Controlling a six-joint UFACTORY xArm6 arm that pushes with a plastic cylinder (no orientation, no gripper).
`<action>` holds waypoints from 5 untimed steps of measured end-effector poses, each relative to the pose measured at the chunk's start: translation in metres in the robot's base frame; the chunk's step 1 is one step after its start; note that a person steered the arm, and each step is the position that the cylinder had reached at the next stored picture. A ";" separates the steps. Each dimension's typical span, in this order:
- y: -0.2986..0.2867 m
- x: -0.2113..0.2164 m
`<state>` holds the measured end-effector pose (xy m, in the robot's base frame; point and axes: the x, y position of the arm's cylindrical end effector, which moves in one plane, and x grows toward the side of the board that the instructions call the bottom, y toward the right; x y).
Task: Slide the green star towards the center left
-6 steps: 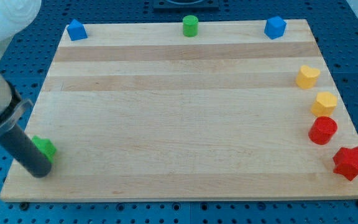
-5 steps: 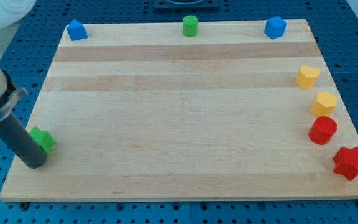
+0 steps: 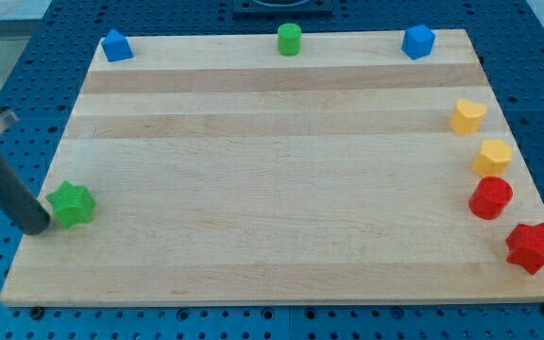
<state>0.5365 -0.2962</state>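
Board (image 3: 281, 179): wooden, star sits near its left edge, lower part
Green star (image 3: 71, 204): must travel up the left side toward mid-height
My tip (image 3: 38, 227): no pincer; just off star's lower-left, push upward, steadily

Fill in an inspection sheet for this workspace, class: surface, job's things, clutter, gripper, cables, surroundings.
Surface: wooden board, flat.
Job's things: green star near the view's lower left edge; my tip just at its left.
Clutter: two blue blocks, green cylinder along the top; two yellow blocks, red cylinder, red star at right.
Gripper: none, only a rod.
Cables: nothing seen.
Surroundings: blue perforated base.
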 end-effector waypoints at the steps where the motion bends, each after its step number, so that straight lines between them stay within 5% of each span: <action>1: 0.023 -0.001; 3: 0.100 -0.028; 5: 0.042 -0.018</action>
